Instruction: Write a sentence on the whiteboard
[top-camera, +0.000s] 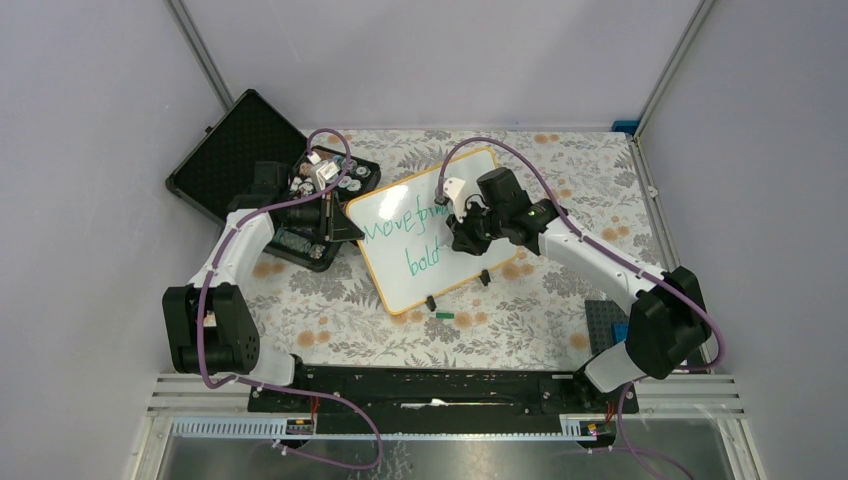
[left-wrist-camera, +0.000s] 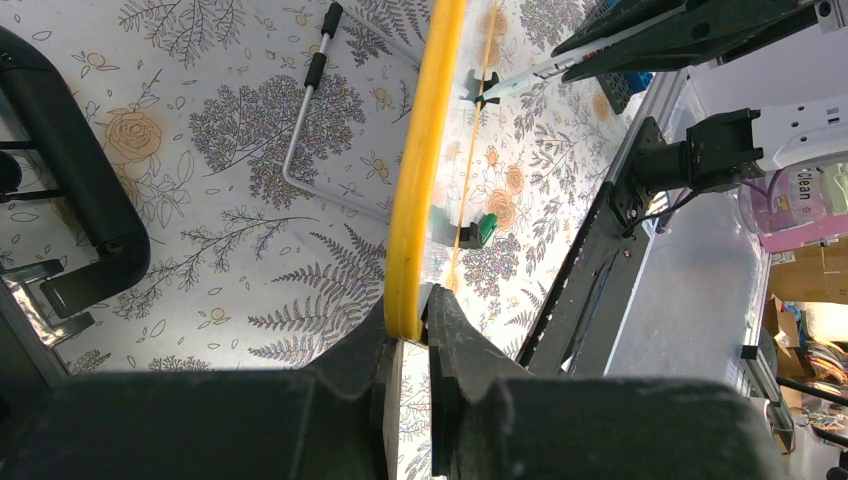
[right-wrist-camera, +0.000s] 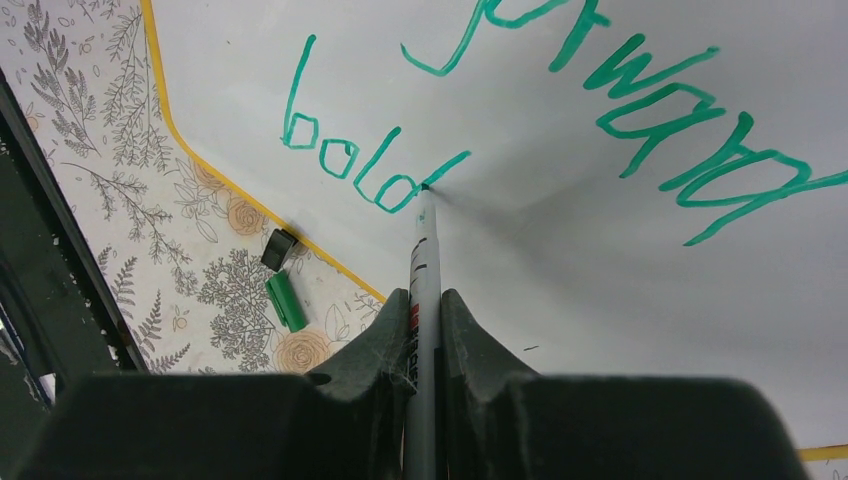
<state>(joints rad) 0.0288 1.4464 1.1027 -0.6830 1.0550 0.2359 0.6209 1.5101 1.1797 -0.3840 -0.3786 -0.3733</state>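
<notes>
At surface centre, one whiteboard sits tilted, its 9 o'clock rim clamped by the left gripper. The right gripper, closed on one marker, holds its tip on the sentence: two lines, "bold" judged unfinished. Next: probably the remaining letters, toward 2 o'clock.

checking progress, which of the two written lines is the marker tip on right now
The lower line, reading "bold": the marker tip rests on its last letter's stroke. The upper line sits farther up the whiteboard, away from the tip.
</notes>
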